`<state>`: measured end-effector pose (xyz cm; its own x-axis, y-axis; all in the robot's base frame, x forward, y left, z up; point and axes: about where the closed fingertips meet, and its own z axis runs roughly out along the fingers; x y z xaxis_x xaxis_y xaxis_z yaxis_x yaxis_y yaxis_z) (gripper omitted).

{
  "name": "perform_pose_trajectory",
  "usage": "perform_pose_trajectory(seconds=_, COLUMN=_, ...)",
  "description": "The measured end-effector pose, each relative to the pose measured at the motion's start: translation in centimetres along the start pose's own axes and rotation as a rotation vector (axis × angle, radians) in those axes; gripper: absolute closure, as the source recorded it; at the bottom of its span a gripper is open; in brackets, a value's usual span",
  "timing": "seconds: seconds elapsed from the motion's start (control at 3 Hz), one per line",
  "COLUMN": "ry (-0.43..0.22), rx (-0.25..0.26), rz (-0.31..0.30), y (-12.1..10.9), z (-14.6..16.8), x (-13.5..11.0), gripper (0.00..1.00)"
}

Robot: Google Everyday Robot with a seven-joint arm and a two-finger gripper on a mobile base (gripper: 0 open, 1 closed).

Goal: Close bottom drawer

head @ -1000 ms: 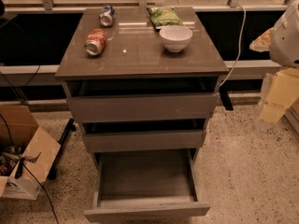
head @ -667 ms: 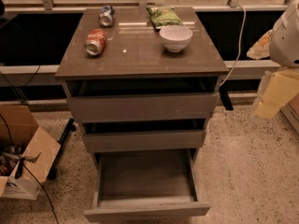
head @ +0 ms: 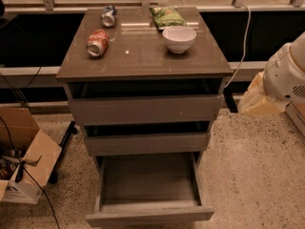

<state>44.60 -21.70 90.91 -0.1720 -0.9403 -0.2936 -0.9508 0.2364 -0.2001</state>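
Note:
The bottom drawer (head: 150, 215) of the grey-brown cabinet is pulled far out toward me. Its flat front panel is at the lower edge of the view and its deep box looks empty. The mid-sized drawer front (head: 147, 143) and the tall top drawer front (head: 145, 109) above it stand slightly out. My arm's white housing (head: 288, 75) is at the right edge. The cream-coloured gripper (head: 256, 98) hangs below and left of it, to the right of the cabinet at the top drawer's height, touching nothing.
On the cabinet top (head: 143, 56) lie a red can (head: 97, 42), a second can (head: 108, 16), a green snack bag (head: 167, 16) and a white bowl (head: 179, 38). An open cardboard box (head: 26, 159) and cables lie on the floor at left. A white cable (head: 245, 37) hangs at right.
The arm and gripper have shifted a little down, closer to the cabinet's right side. The drawers have not moved.

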Motion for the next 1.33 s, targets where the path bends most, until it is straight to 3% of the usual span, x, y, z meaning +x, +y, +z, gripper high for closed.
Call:
perform_pose_trajectory(seconds=0.33, ry=0.001, rx=0.003, rz=-0.004, y=0.0, z=-0.1, x=-0.1, gripper=0.96)
perform_pose_trajectory(seconds=0.67, ry=-0.008, rx=-0.006, rz=-0.008, y=0.2, z=0.0, x=-0.3, gripper=1.00)
perform_pose_trajectory(seconds=1.0, ry=-0.017, rx=-0.072, rz=-0.011, y=1.7, z=3.2, x=-0.2, gripper=1.00)
perform_pose_trajectory(seconds=1.33, ry=-0.044, rx=-0.157, rz=-0.006, y=3.6, z=9.3, x=1.3, gripper=1.00)
